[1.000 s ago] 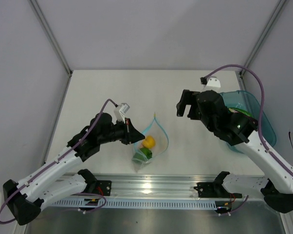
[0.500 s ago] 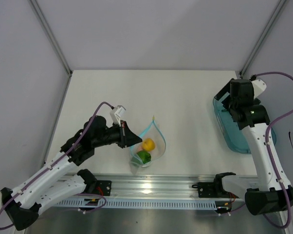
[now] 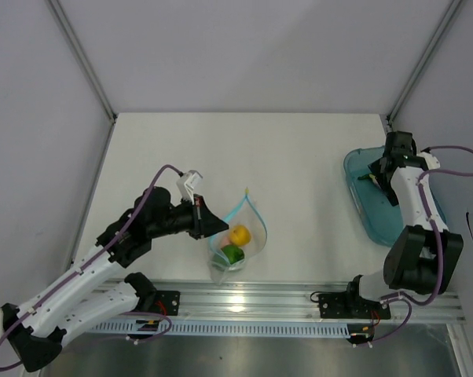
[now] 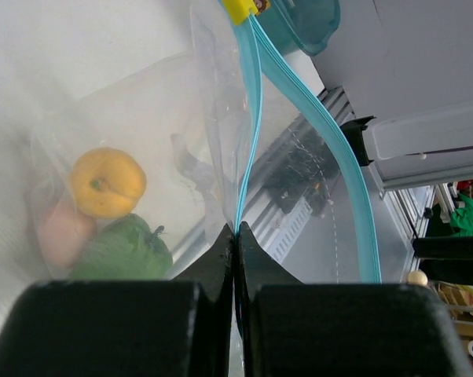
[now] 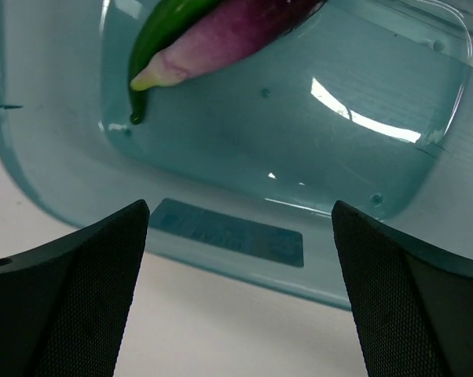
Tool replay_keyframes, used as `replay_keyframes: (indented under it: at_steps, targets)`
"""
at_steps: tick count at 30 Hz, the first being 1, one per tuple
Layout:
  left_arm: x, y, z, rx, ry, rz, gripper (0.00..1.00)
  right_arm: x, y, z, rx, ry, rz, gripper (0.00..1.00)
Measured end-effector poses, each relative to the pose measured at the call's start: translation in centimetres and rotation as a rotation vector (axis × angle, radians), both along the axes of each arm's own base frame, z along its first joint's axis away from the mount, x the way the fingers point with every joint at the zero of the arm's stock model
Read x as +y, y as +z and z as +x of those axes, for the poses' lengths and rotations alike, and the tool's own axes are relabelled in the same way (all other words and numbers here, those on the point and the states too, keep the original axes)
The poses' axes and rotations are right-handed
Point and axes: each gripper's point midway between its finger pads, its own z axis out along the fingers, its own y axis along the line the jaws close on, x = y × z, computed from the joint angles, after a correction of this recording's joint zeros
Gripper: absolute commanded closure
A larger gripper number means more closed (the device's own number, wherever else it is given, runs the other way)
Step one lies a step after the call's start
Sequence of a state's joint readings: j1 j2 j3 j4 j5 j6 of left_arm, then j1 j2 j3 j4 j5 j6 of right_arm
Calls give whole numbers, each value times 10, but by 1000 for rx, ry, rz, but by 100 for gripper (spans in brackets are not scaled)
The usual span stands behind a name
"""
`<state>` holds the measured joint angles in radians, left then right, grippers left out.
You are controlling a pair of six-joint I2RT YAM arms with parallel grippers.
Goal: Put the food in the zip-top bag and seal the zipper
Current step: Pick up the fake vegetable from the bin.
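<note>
Zip-top bag [image 3: 251, 234], crinkly clear (teal-edged mouth)

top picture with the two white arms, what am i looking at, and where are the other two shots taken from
These are two robot arms bolted to a white table. The top picture looks down from above; the other two come from cameras on each wrist, so the black shapes at their bottom edges are that arm's own jaws. The left arm has its jaws shut on the mouth edge of a clear zip-top bag, which holds a yellow pepper, a green pepper and a pinkish egg. The right arm hovers with jaws open over a teal tray, where a purple eggplant lies.
</note>
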<state>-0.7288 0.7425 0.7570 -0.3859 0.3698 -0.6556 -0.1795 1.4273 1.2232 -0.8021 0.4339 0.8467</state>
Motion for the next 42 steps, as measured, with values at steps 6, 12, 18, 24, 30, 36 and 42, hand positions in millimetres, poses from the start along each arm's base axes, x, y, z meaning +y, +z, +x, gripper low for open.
replay_keyframes:
  at_steps: [6, 12, 18, 24, 30, 36, 42]
  targets:
    - [-5, -5, 6, 34, 3, 32, 99, -21, -43, 4, 58, -91, -18, 1]
    - [-15, -11, 17, 71, 0, 64, 99, -51, -61, 11, 51, -181, -84, 1]
    - [-24, -14, 26, 90, -2, 80, 99, -73, -76, 16, 46, -267, -121, 1]
    - [-29, -16, 31, 97, -5, 86, 99, -89, -91, 23, 33, -316, -136, 0]
    - [-31, -19, 33, 104, -7, 92, 100, -94, -106, 31, 28, -320, -139, 1]
    - [-36, -23, 36, 113, -17, 93, 99, -103, -119, 33, 45, -329, -144, 0]
    - [-37, -23, 35, 116, -27, 90, 99, -105, -134, 36, 84, -329, -139, 4]
